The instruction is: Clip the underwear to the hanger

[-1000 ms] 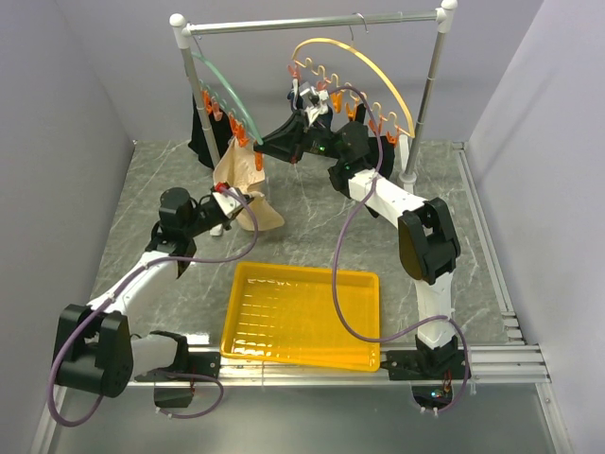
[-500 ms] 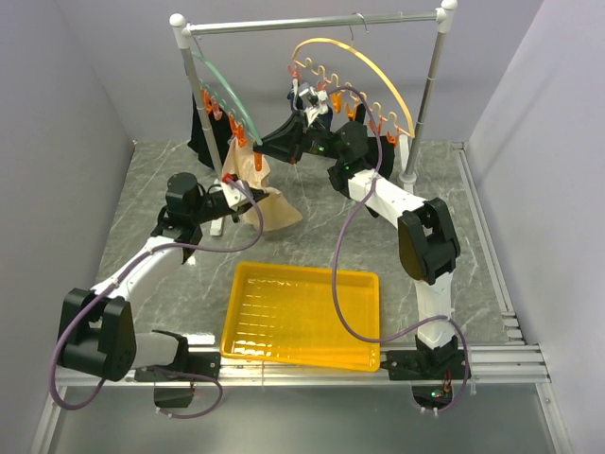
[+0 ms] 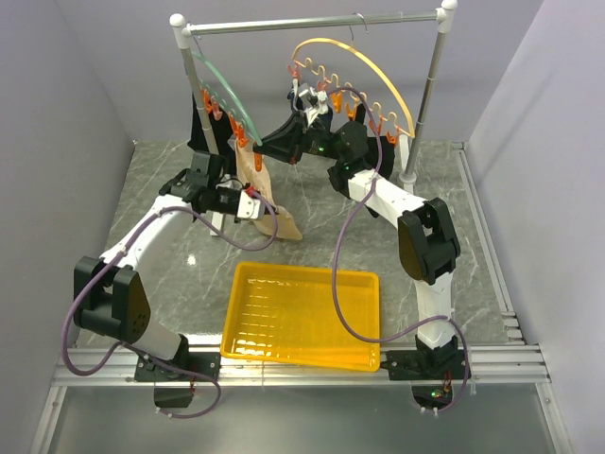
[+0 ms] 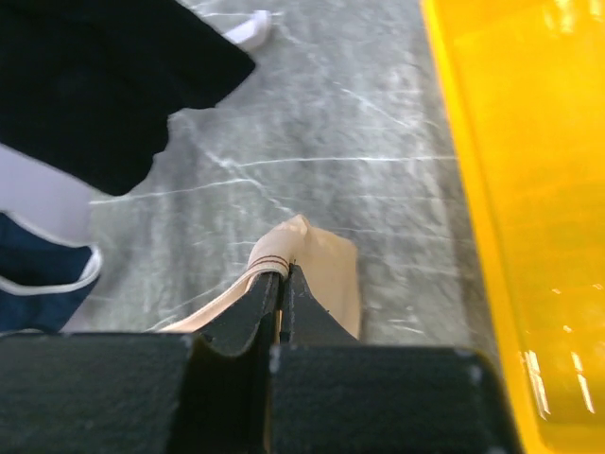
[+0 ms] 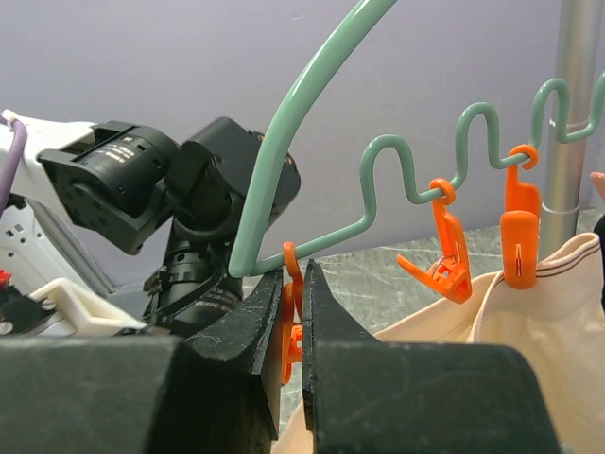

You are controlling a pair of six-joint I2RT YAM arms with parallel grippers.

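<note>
Clipping step: L end effector point(image 4: 284, 284) is pinching underwear point(image 4: 326, 270) edge, fully closed, low-centre in L wrist view. R end effector point(image 5: 295, 284) is squeezing orange clip point(image 5: 288, 350) on hanger point(image 5: 284, 161). Next: edge needs feeding into clip.
</note>
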